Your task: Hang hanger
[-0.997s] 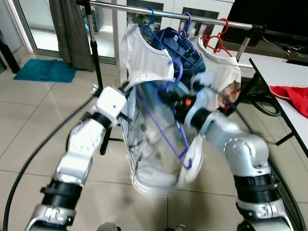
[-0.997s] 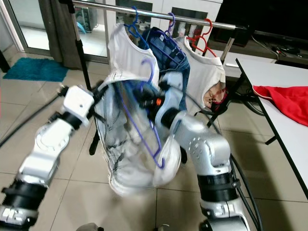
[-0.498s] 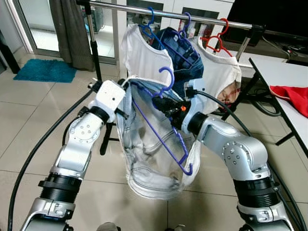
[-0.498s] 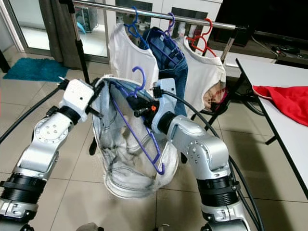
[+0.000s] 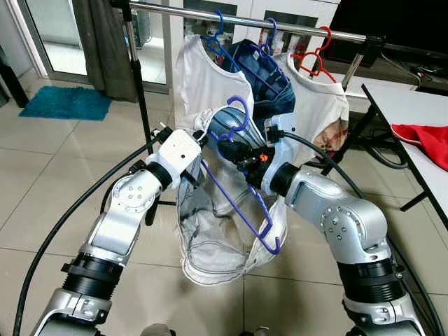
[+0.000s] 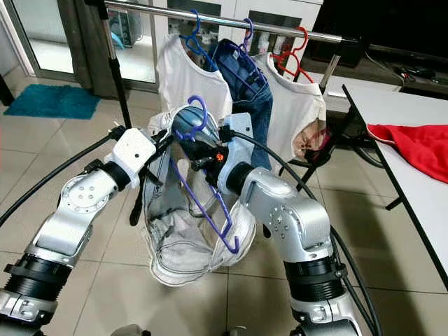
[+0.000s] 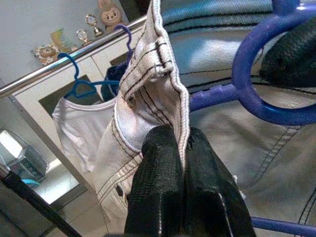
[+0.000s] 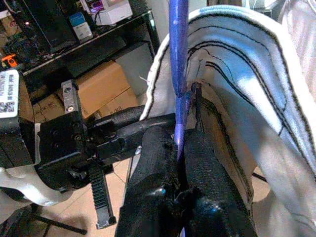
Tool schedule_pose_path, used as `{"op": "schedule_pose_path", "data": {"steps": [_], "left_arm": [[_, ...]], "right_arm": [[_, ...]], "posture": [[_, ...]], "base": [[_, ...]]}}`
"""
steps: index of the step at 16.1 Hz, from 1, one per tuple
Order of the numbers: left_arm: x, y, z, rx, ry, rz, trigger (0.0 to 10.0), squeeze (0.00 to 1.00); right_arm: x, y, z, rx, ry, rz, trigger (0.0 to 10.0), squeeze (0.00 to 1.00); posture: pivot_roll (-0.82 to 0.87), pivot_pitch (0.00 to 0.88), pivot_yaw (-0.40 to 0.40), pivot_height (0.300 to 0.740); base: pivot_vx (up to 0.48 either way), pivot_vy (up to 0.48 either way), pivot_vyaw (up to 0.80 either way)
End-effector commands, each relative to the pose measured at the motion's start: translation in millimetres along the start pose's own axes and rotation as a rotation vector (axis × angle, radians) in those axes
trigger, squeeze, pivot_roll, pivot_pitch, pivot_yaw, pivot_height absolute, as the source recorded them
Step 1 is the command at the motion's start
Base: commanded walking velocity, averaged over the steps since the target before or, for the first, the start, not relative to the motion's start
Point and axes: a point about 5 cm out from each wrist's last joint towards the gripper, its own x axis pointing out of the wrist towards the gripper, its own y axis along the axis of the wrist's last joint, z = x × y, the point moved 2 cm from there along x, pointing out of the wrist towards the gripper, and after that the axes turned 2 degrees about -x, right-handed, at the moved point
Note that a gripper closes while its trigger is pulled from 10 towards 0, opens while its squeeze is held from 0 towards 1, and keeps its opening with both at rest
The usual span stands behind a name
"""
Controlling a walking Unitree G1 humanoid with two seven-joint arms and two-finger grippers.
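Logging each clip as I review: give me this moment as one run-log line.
left gripper: shut on jeans waistband | right gripper: shut on purple hanger | hanger hook below clothes rail, not hung

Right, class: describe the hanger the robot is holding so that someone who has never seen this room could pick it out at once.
Find the silver metal clothes rail with garments hanging on it. Below and in front of it, the right pincer grips a purple plastic hanger threaded through pale washed-denim jeans, whose waistband the left pincer pinches. Unlike the blue hanger and red hanger, its hook is not on the rail.
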Motion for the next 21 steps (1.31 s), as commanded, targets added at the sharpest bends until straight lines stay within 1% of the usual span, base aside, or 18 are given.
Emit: {"op": "schedule_pose_path", "data": {"steps": [1,4,5,6,7,8,9,12,14,15,17,18,19,20,21], "left_arm": [[1.4,2,7.2,0.013,-0.051,-0.003,0.0,0.0],[0.0,2,7.5,0.008,-0.058,0.001,0.0,0.0],[-1.3,1,11.4,0.013,-0.087,-0.003,5.3,0.0],[-1.8,1,12.5,0.015,-0.094,-0.006,10.0,0.0],[-2.4,2,12.6,-0.014,-0.093,0.007,10.0,0.0],[-3.3,4,11.6,-0.045,-0.095,0.019,10.0,1.0],[-4.0,5,11.3,-0.059,-0.104,0.023,10.0,1.0],[-7.6,4,11.5,-0.058,-0.125,0.021,10.0,1.0],[-13.2,6,13.7,-0.098,-0.168,0.042,10.0,1.0],[-14.5,6,13.8,-0.102,-0.178,0.049,10.0,1.0],[-19.4,11,14.6,-0.135,-0.222,0.084,10.0,1.0],[-24.5,16,14.4,-0.162,-0.256,0.117,10.0,1.0],[-31.5,23,11.8,-0.211,-0.288,0.155,10.0,1.0],[-35.5,27,8.8,-0.243,-0.301,0.179,10.0,1.0],[-45.8,36,-3.3,-0.322,-0.321,0.214,10.0,1.0]], "right_arm": [[-0.1,11,-3.3,-0.017,0.018,0.043,10.0,0.0],[0.5,12,-1.8,-0.014,0.009,0.052,10.0,0.0],[0.8,13,-0.2,-0.01,0.002,0.061,10.0,0.0],[0.9,14,0.3,-0.009,0.0,0.063,10.0,0.0],[1.2,14,0.5,-0.008,0.0,0.067,10.0,0.0],[1.5,15,0.5,-0.008,0.002,0.071,10.0,0.0],[1.6,15,0.5,-0.007,0.002,0.075,10.0,0.0],[1.3,21,1.7,0.004,-0.002,0.122,10.0,0.0],[-0.1,29,1.0,0.05,0.024,0.211,10.0,0.0],[-0.5,29,0.2,0.056,0.035,0.226,10.0,0.0],[-1.8,28,-1.4,0.068,0.061,0.254,10.0,0.0],[-2.0,26,-1.5,0.076,0.065,0.266,10.0,0.0],[-2.2,26,-0.9,0.083,0.067,0.275,10.0,0.0],[-2.3,25,0.0,0.084,0.066,0.276,10.0,0.0],[-2.6,25,1.8,0.082,0.064,0.279,10.0,0.0]], "posture": [[-0.02,0.0,-0.086,0.74],[-0.02,0.0,-0.087,0.74],[-0.02,0.0,-0.09,0.74],[-0.02,0.0,-0.09,0.74],[-0.02,0.0,-0.091,0.74],[-0.02,0.0,-0.091,0.74],[-0.02,0.0,-0.092,0.74],[-0.01,0.0,-0.09,0.74],[-0.01,0.0,-0.088,0.74],[-0.01,0.0,-0.082,0.74],[0.0,0.0,-0.079,0.74],[0.0,0.0,-0.076,0.74],[0.0,0.0,-0.075,0.74],[0.0,0.0,-0.075,0.74],[0.0,0.0,-0.075,0.74]], "base": [[0.0,0.0,0.0],[0.0,0.0,0.0],[0.0,0.0,0.0],[0.0,0.0,0.0],[0.0,0.0,0.0],[0.0,0.0,0.0],[0.0,0.0,0.0],[0.0,0.0,0.0],[0.0,0.0,0.0],[0.0,0.0,0.0],[0.0,0.0,0.0],[0.0,0.0,0.0],[0.0,0.0,0.0],[0.0,0.0,0.0],[0.0,0.0,0.0]]}}
